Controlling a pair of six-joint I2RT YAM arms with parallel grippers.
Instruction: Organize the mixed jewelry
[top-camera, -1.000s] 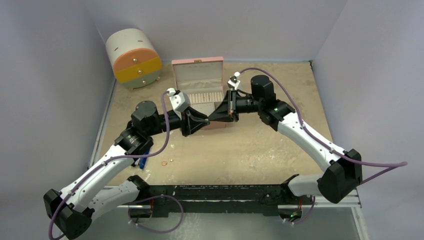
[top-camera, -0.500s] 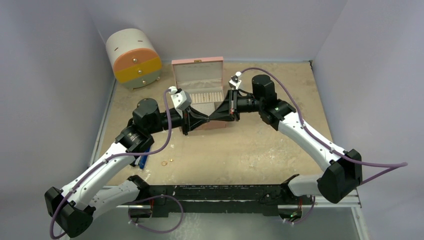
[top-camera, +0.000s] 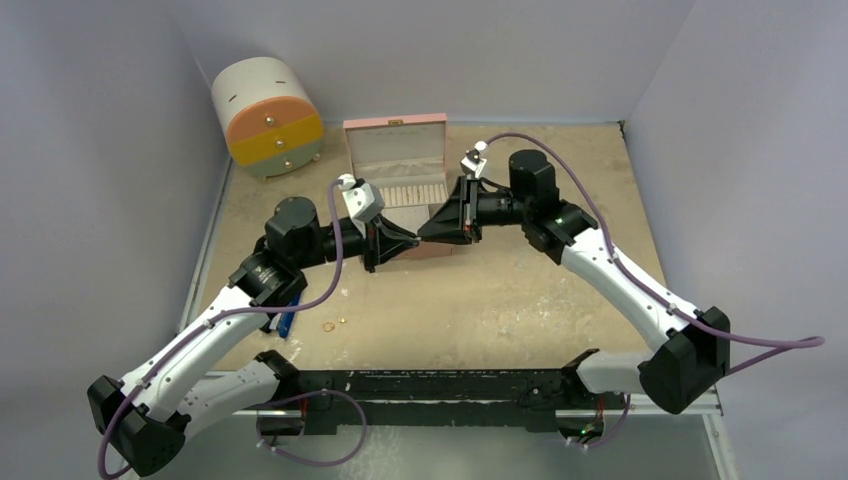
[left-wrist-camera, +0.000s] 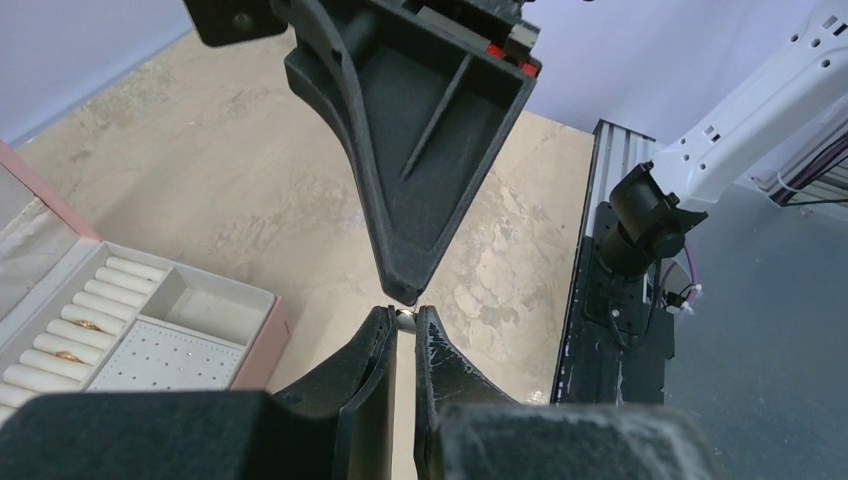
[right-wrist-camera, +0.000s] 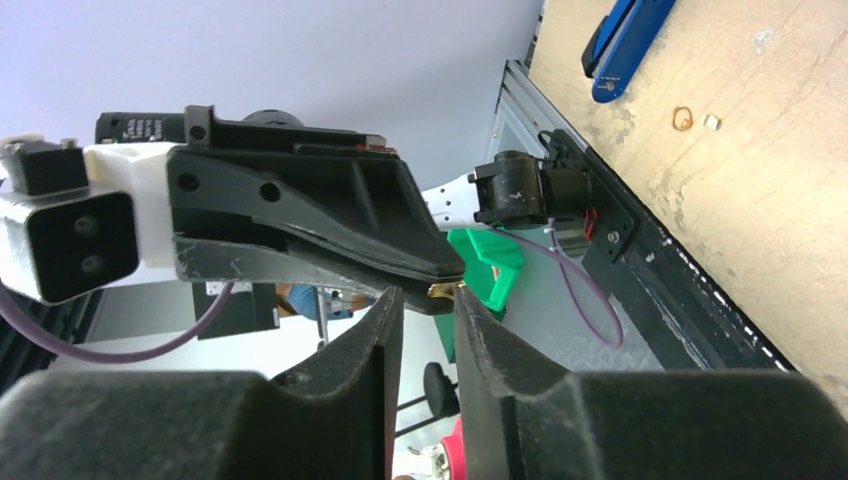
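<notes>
Well to the left of the left fingers (left-wrist-camera: 375, 345), on the desk (top-camera: 500, 290), lie a blue-handled tool (top-camera: 286, 322), a gold ring (top-camera: 327, 326) and a tiny pale bit (top-camera: 342, 321). Those fingers are pinched almost closed on a tiny gold stud (right-wrist-camera: 440, 290). The right fingers (right-wrist-camera: 385, 320), slightly parted, straddle that tip. Under the meeting fingertips stands the open pink box (left-wrist-camera: 265, 345), two gold rings (left-wrist-camera: 85, 325) in its rolls.
</notes>
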